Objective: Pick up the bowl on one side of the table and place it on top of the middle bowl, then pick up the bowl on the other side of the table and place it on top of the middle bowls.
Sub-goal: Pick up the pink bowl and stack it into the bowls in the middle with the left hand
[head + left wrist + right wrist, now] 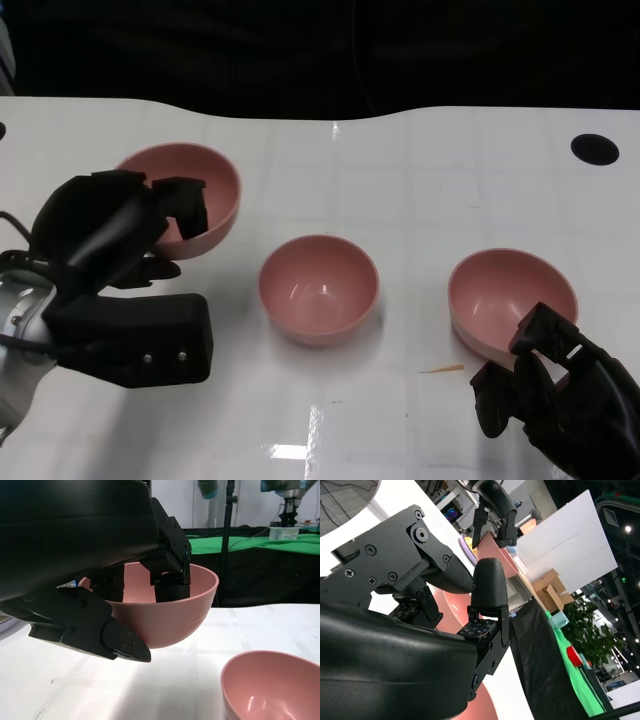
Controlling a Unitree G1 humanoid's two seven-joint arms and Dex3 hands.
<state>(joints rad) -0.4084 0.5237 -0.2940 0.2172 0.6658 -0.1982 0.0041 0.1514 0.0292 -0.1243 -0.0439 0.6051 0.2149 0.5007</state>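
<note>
Gripping the left bowl by its rim, my left hand holds it tilted, seemingly lifted. It looks light, stiff, slick plastic. My right hand, apparently empty and part-curled, waits beside the right bowl.

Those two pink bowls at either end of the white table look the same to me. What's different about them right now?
The pink bowl on the robot's left is gripped by the left hand, fingers hooked over its rim, and held tilted; the pink bowl on the robot's right sits level and unheld, with the right hand just beside it. The left bowl is held above the table. Both share colour and rounded shape with the middle bowl.
</note>
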